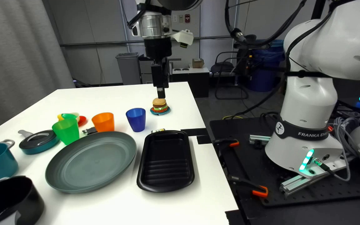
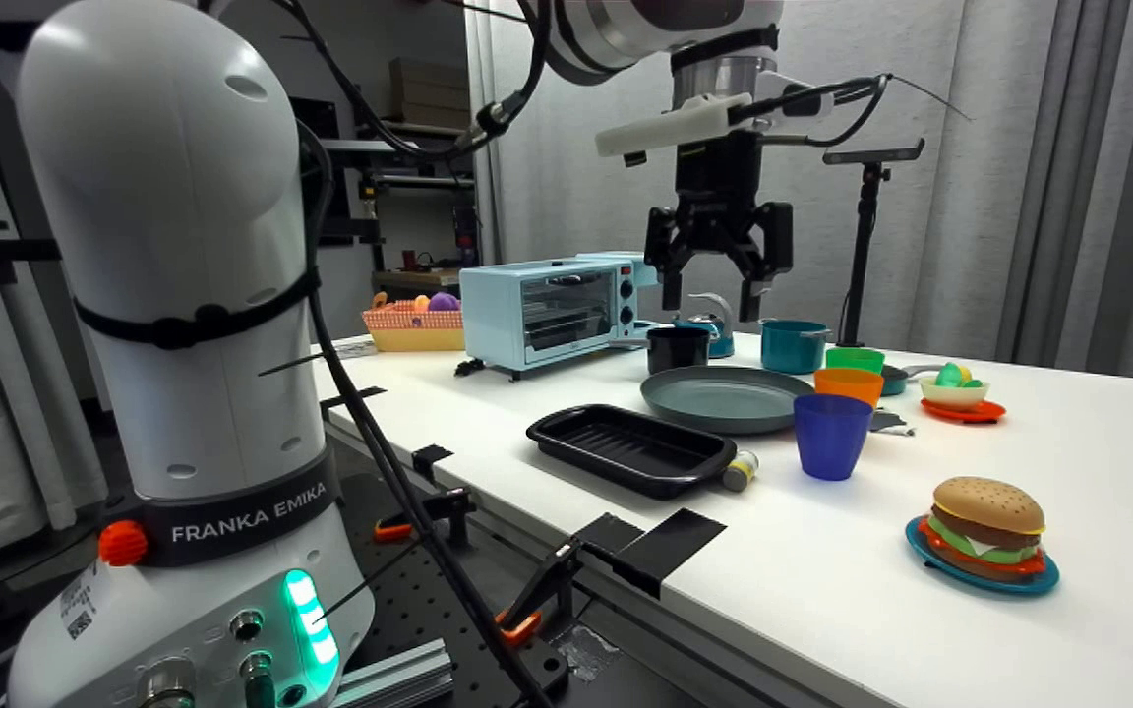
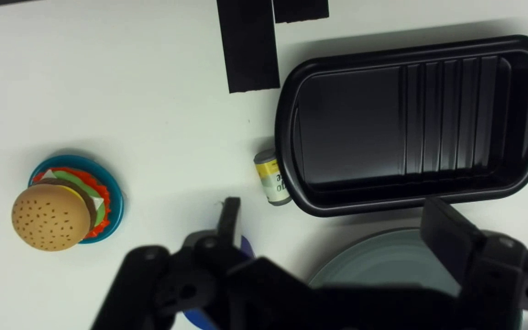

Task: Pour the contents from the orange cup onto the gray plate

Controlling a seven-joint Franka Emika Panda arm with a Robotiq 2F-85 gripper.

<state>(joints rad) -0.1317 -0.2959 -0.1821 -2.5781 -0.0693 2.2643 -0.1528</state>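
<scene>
One orange cup (image 1: 103, 122) just beside single gray plate (image 1: 91, 164), upright, mouth up, long axis vertical; one green cup (image 1: 66, 131), one blue cup (image 1: 136, 120) both near plate; one black tray (image 1: 166, 151) just beside plate; one toy burger (image 2: 986, 521) well apart from plate; fingers (image 2: 673, 291) spread apart above table (image 1: 180, 206)

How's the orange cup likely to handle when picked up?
The orange cup looks like thin plastic, so probably light and fairly stiff. Its smooth sides may be slippery. Its walls seem to narrow downward, so a sideways bump could tip it.
</scene>
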